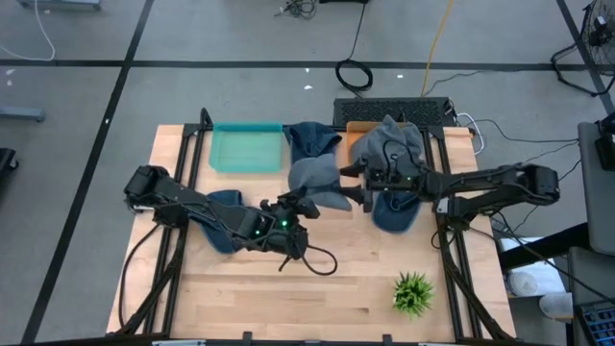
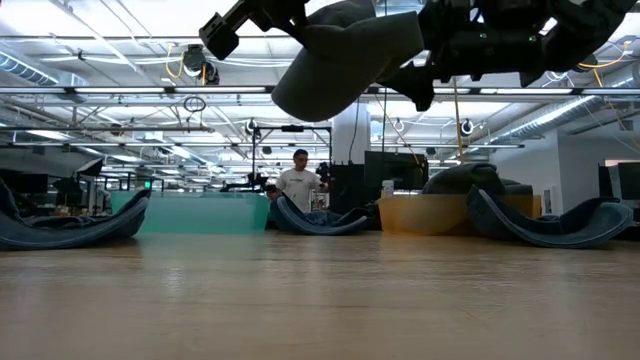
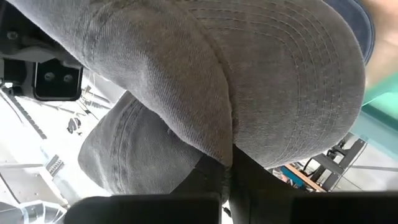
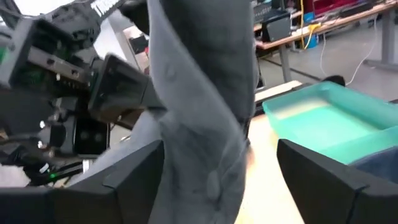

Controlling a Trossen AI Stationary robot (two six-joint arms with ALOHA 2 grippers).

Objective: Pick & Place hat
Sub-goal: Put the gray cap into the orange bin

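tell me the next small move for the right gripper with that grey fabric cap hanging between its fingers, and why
Probably close the right gripper on the grey fabric cap. Its fingers stand open on either side of the cloth, while the left gripper is shut on the cap and holds it above the wooden table. A second grip seems due before any carry to the teal tray.

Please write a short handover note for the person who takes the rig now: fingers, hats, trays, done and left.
Left gripper: shut on the grey hat, held in the air above mid-table.
Right gripper: fingers open on either side of the same hat, not gripping.
Other hats: none in the teal tray, some on the orange tray, three dark ones on the table.
Done: grey hat lifted.
Left: probably hand it over to the right arm and place it.
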